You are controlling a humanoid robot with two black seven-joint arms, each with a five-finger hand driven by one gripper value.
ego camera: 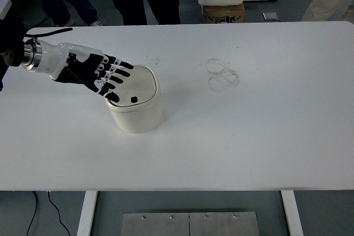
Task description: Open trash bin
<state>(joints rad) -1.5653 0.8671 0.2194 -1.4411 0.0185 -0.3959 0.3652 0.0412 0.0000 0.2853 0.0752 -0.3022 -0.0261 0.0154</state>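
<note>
the cream trash bin [134,108] stands left of centre on the white worktop [249,136], lid shut. the left robot hand [94,71] hovers over the lid's left edge, fingers spread, holding nothing. it looks like light, stiff plastic that may slide; likely press the small dark button [133,100]

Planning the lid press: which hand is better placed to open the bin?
Left. The left hand hovers with fingers spread over the trash bin lid's left side; no right arm is visible.
</note>
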